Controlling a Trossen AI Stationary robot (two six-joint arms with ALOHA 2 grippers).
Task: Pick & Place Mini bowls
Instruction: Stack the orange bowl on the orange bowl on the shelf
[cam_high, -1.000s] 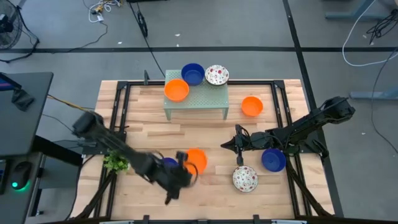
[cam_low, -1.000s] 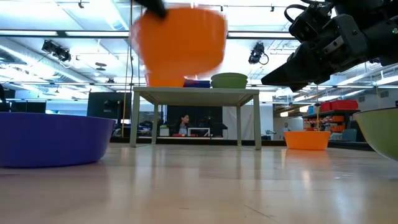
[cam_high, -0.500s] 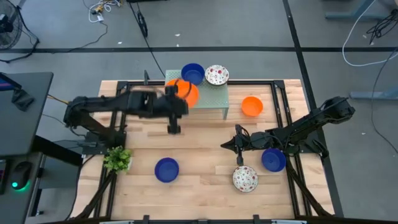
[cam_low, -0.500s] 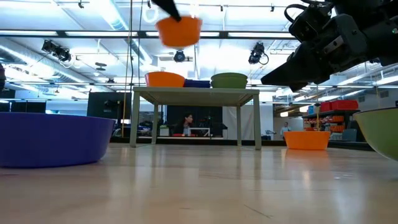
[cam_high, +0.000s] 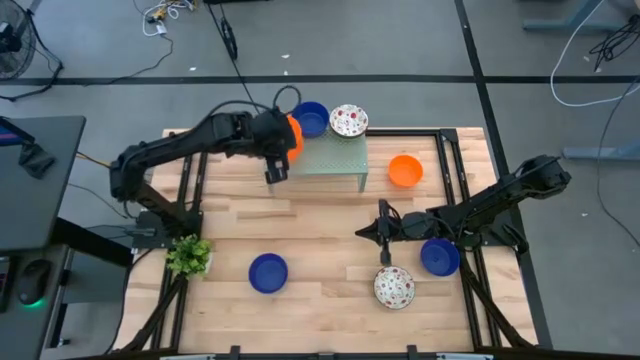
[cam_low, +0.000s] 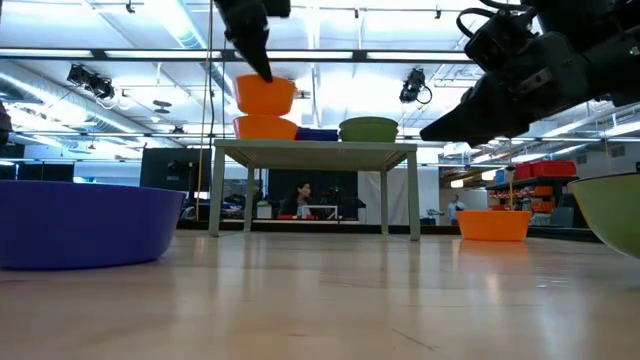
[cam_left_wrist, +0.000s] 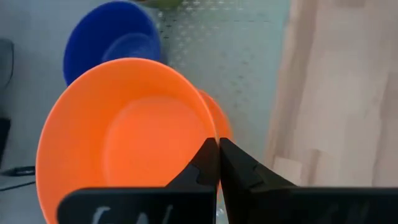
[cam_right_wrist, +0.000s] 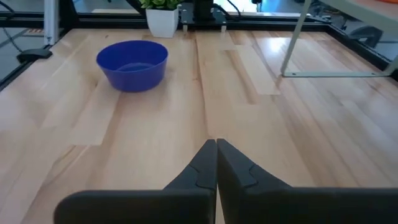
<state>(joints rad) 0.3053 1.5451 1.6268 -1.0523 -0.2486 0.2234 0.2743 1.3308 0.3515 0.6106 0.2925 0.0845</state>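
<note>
left wrist view: the left end effector (cam_left_wrist: 217, 163) is clamped on the rim of an orange bowl (cam_left_wrist: 124, 134), directly above another orange bowl (cam_low: 265, 127) on the stand (cam_high: 335, 157). right end effector (cam_right_wrist: 216, 163) fully closed, empty.

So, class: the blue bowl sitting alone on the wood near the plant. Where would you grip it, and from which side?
Judging by its pose, take the blue bowl by its rim from straight above, one finger inside and one outside. It stands upright and open, with thin flaring walls, and bare table lies all round it. The left gripper pinches its orange bowl this way.
</note>
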